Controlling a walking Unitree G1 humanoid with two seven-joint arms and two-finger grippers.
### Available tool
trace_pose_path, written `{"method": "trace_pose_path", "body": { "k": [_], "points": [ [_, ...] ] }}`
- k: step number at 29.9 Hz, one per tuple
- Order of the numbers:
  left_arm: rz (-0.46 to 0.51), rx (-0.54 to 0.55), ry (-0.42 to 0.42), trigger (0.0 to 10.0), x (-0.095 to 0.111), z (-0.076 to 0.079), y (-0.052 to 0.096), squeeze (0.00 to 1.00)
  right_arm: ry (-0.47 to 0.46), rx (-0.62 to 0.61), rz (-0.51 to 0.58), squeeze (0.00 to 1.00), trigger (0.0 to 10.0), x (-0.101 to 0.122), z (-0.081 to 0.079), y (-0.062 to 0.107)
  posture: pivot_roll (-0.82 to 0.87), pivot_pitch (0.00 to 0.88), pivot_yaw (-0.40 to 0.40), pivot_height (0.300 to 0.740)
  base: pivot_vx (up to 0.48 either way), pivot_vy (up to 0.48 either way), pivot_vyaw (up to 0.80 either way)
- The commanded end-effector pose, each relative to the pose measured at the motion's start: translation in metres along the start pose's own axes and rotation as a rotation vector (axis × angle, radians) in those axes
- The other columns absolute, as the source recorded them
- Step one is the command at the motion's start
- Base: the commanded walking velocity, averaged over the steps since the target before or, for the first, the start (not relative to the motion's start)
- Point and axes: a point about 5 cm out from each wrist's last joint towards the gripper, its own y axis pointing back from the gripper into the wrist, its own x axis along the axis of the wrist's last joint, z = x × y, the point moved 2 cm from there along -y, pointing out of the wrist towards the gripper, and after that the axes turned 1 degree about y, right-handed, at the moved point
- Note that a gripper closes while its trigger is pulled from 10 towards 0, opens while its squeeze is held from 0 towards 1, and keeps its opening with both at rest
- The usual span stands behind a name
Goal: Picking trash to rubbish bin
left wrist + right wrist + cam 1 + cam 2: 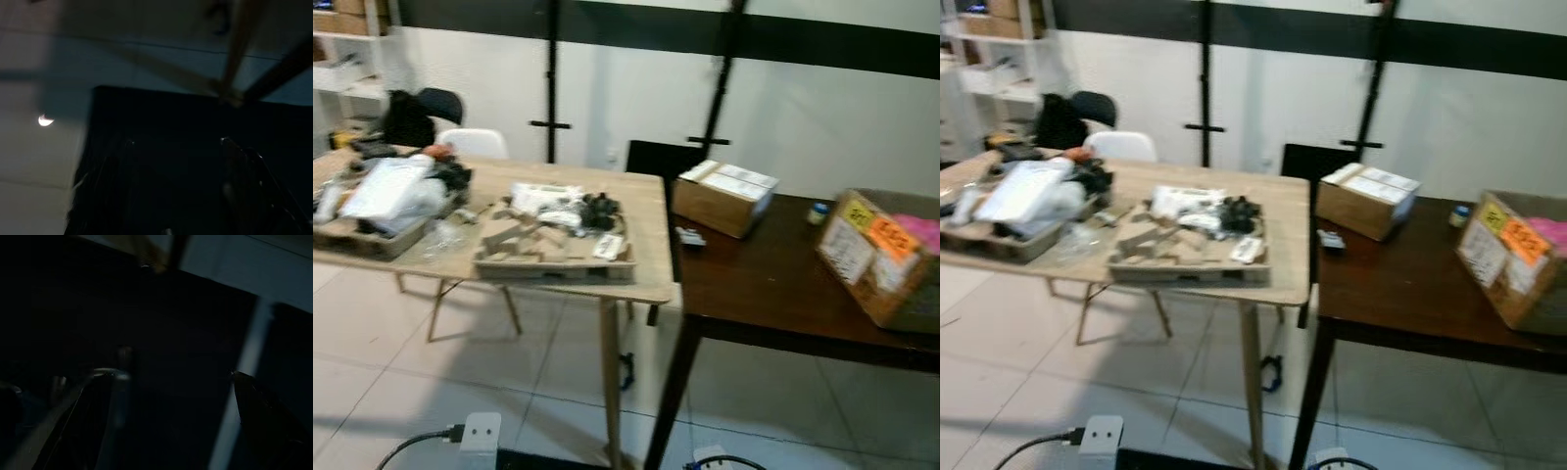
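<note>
Pale wooden counter [651, 230] strewn with loose packaging scraps [553, 230] stood ahead and to the robot's left, nearer its left arm. Whether either pincer was apart or together could not be told from the dark wrist views.

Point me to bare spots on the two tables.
Dark table: bare front strip between the sealed box and the open carton. Light table: bare right edge only; trays and clutter crowd the rest.

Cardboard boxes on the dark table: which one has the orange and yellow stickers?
The open cardboard box at the dark table's right end; the closed box near the light table shows white labels.
</note>
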Motion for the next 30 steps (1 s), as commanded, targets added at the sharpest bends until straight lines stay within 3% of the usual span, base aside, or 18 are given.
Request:
{"method": "trace_pose_path", "body": {
  "k": [1, 7, 20, 30],
  "points": [
    [-0.032, 0.007, 0.004, 10.0, -0.009, -0.002, 0.003, 0.00, -0.006, 0.005, -0.006, 0.00, 10.0, -0.003, -0.002, 0.000, 0.06, 0.032, -0.057, 0.740, 0.000, 0.000, -0.80],
    [-0.024, 0.015, 0.005, 10.0, -0.008, -0.004, 0.003, 0.00, -0.005, 0.011, -0.003, 0.00, 10.0, -0.001, -0.005, 0.000, 0.06, 0.032, -0.057, 0.740, 0.000, 0.000, -0.80],
    [0.012, 0.049, 0.007, 10.0, 0.000, -0.009, 0.002, 0.00, 0.004, 0.047, 0.017, 0.00, 10.0, 0.006, -0.009, -0.002, 0.06, 0.034, -0.059, 0.740, 0.000, 0.000, 0.00],
    [0.025, 0.047, 0.007, 10.0, 0.002, -0.009, 0.001, 0.00, 0.001, 0.051, 0.025, 0.00, 10.0, 0.007, -0.008, -0.001, 0.06, 0.036, -0.057, 0.740, 0.274, 0.000, 0.00]
  ]
}}
